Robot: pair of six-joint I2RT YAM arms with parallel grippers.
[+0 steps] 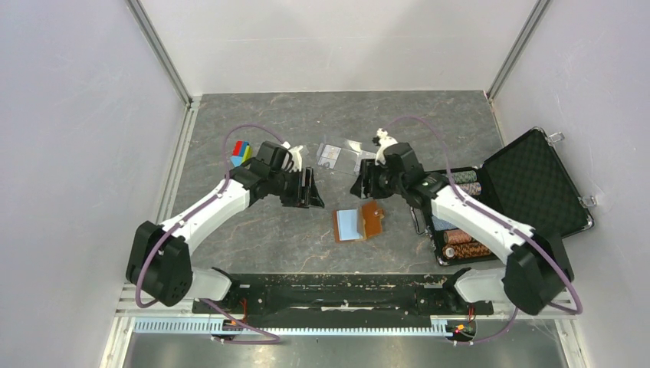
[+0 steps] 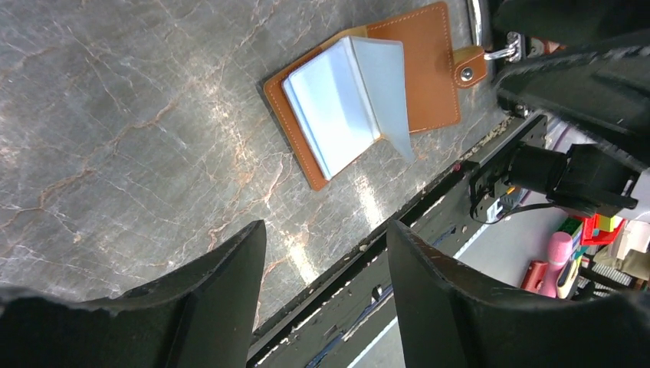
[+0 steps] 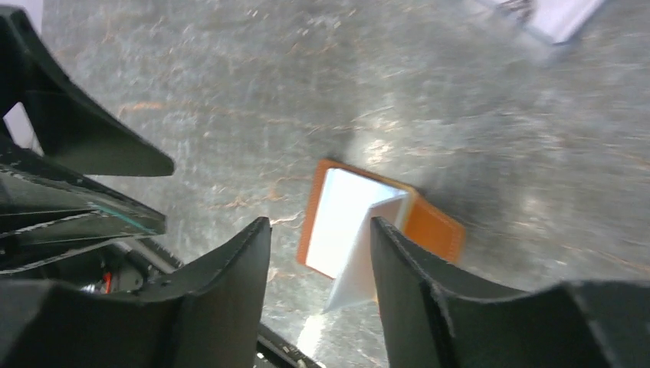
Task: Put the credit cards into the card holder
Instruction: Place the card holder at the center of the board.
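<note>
The brown card holder point(image 1: 375, 218) lies open on the table between both arms, a pale blue leaf standing up from its middle. It also shows in the left wrist view point(image 2: 430, 70) and the right wrist view point(image 3: 438, 228). My left gripper point(image 1: 308, 188) hovers up and to the left of it, open and empty point(image 2: 326, 231). My right gripper point(image 1: 362, 185) hangs just above it, open with nothing between its fingers point(image 3: 320, 224). A pale credit card point(image 1: 329, 156) lies in the clear tray point(image 1: 352, 148) behind the grippers, and its corner point(image 3: 563, 15) shows in the right wrist view.
A big black foam-lined case point(image 1: 529, 184) stands open at the right, with stacks of poker chips point(image 1: 465, 249) in its base. A small multicoloured block point(image 1: 241, 151) sits behind the left arm. White walls enclose the table on three sides.
</note>
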